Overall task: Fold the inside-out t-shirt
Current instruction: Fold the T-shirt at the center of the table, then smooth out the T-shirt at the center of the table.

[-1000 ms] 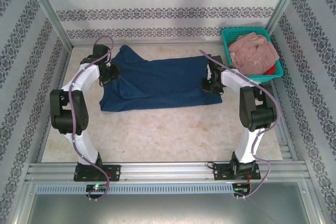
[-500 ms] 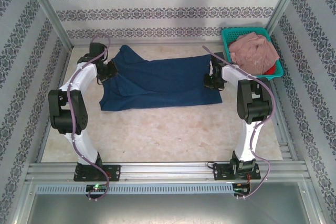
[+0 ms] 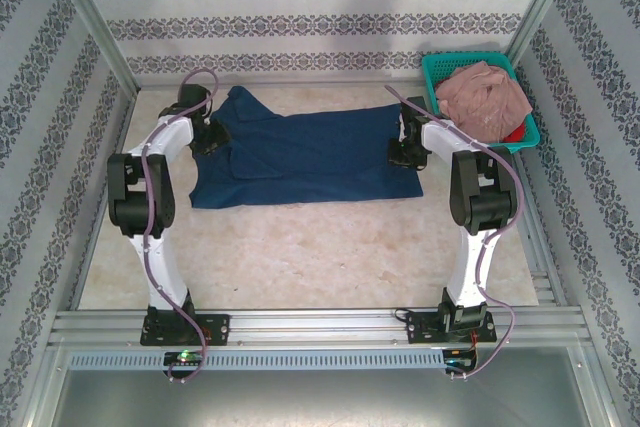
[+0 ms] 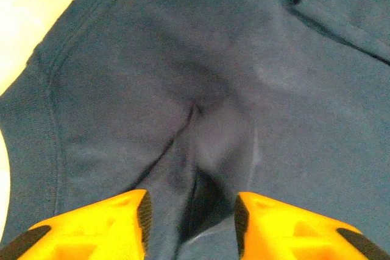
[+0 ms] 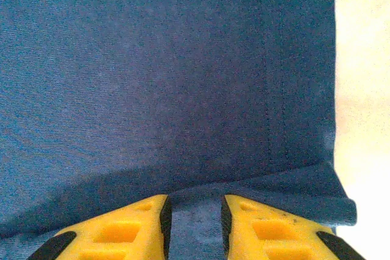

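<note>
Top external: bare table (image 3: 300, 257) nearest the bases, then the inside-out t-shirt (image 3: 305, 159) lying flat, spread left-right across the middle-to-far part, with one sleeve poking toward the far left. The left gripper (image 3: 207, 137) sits on the shirt's left end and the right gripper (image 3: 405, 152) on its right end. From above, the wrists and forearms cover both sets of fingers, so finger state is unreadable there. Far right corner has a green basket (image 3: 432, 82) holding a pink garment (image 3: 485, 97) with a red item (image 3: 512, 134) under it. It sits just beyond the right arm, apart from the shirt. Left wrist fills the gap: yellow fingers (image 4: 109, 226) are open over a raised, puckered ridge of navy cloth, with a ribbed seam curving off to the left and table showing at the upper-left corner. Right wrist: fingers (image 5: 122, 229) are apart, opening at the folded-over hem, with double stitching running up the cloth and table along the right edge. Versus 1.0 s ago, both grippers have moved slightly farther from the bases, the left elbow has swung inward and up, and the shirt's near edge has shifted a little toward the far side. The basket is unchanged.
</note>
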You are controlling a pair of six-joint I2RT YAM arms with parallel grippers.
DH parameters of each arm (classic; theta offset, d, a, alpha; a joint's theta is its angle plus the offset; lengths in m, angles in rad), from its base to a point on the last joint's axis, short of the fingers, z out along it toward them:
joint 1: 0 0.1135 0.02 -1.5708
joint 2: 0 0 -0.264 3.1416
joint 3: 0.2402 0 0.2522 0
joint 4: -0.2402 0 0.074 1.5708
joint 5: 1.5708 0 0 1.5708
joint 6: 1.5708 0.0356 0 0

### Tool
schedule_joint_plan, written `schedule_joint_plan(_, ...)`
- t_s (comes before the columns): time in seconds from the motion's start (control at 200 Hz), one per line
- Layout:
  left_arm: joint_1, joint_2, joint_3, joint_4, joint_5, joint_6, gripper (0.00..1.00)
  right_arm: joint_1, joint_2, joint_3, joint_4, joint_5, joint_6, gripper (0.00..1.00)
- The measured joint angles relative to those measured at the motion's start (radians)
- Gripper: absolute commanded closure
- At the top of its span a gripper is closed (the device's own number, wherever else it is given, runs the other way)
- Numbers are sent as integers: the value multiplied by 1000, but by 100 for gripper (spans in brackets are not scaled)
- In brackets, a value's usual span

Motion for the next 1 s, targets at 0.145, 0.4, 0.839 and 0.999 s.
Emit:
schedule_joint_plan(0.145,0,-58,-53,35,-15,-3,43,16,-103,-70,19,18,-14,63)
schedule_joint_plan(0.4,-45,-274,-321,121,100,-45,46,106,-278,-160,32,33,-25,63)
schedule_joint_plan(0.839,-60,-114,-330,162,167,-55,61,109,-273,-167,33,34,-26,63)
schedule_joint_plan(0.999,-60,-101,-325,169,166,-57,73,109,-273,-175,33,34,-26,63)
